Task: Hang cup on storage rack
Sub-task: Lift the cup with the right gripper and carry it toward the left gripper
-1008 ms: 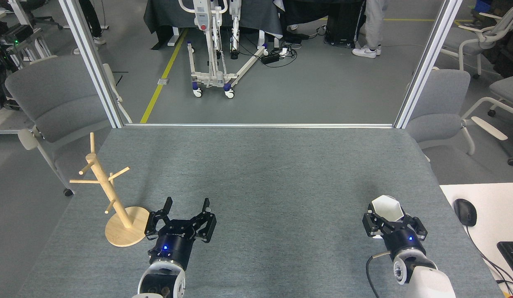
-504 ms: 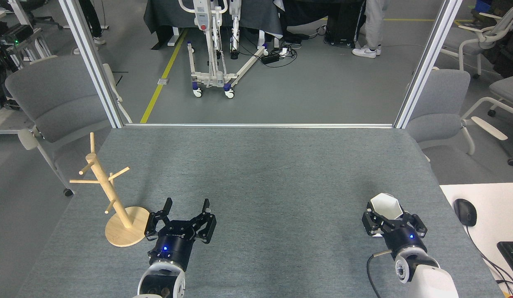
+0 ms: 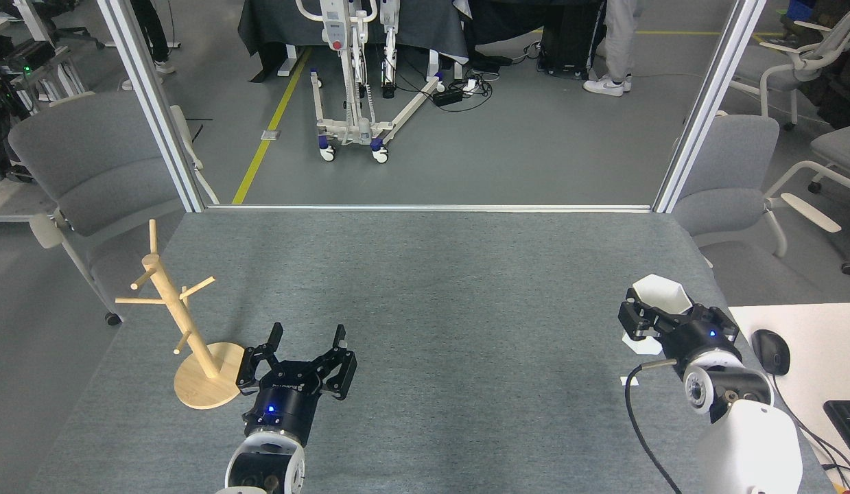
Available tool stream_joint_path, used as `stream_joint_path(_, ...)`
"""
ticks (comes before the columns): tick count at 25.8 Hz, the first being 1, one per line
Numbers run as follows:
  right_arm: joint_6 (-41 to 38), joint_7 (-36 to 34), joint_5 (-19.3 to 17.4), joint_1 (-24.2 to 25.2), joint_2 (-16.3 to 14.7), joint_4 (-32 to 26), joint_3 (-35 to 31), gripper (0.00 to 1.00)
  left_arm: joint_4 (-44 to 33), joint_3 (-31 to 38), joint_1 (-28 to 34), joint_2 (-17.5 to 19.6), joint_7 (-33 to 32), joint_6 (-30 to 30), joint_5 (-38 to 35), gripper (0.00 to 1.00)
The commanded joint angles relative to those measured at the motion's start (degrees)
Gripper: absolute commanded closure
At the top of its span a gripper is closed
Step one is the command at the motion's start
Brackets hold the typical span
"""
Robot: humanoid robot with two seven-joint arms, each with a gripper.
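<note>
The right gripper (image 3: 661,317) has its fingers closed around the cup (image 3: 663,293), gripping low on the faceted body so that the hexagonal rim stands clear above them and the mouth faces up. That grip seems meant to leave the upper part free, though the handle tab is not plainly visible here, so I cannot tell which way it points. The cup sits near the right edge of the grey surface (image 3: 452,288), apparently lifted off it. The left gripper (image 3: 307,341) has its fingers spread wide and holds nothing; it rests just beside the round base of the storage rack (image 3: 181,322), perhaps waiting to take the cup or to steady the rack. The rack stands at the far left of the surface, pole slanted and pegs bare — well apart from the cup, so a long carry across remains before any hanging.
</note>
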Motion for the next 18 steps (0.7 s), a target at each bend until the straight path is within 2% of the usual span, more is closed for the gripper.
stream_joint_path(1,3.8,13.1,-4.8,0.0,0.5,-11.1,-0.1,0.82,-3.2,-0.8,0.8,0.3,0.2,-0.4,-0.1,0.01)
stream_joint_path(3,7.1,16.1,-5.0,0.4,1.4,-15.7,0.4,0.84,-4.8,-2.7,2.2,0.5,0.2,-2.2,-0.2,0.01)
stream_joint_path(5,11.2,17.0,-4.8,0.5,3.2,-17.6,1.7,0.84,-6.1,-5.4,3.5,0.6,0.2,-3.7,-0.8,0.01)
stream_joint_path(11,24.0,19.1,-3.8,-2.1,3.6,-21.5,12.1,0.89,-5.8,-14.7,4.7,1.1,0.2,-3.8,-5.4,0.01)
stream_joint_path(13,30.7,19.0,0.2,-2.8,4.1,-21.5,18.2,0.91,-5.4,-17.1,5.1,1.4,0.3,-3.9,-9.2,0.01)
stream_joint_path(16,42.8,18.5,7.2,-2.8,8.0,-21.0,27.1,0.9,-5.4,-21.0,5.2,2.1,0.8,-4.4,-13.6,0.01)
stream_joint_path(18,47.0,18.7,10.1,-2.5,9.9,-20.7,30.6,0.89,-5.4,-23.1,4.8,2.3,0.5,-6.6,-13.8,0.01)
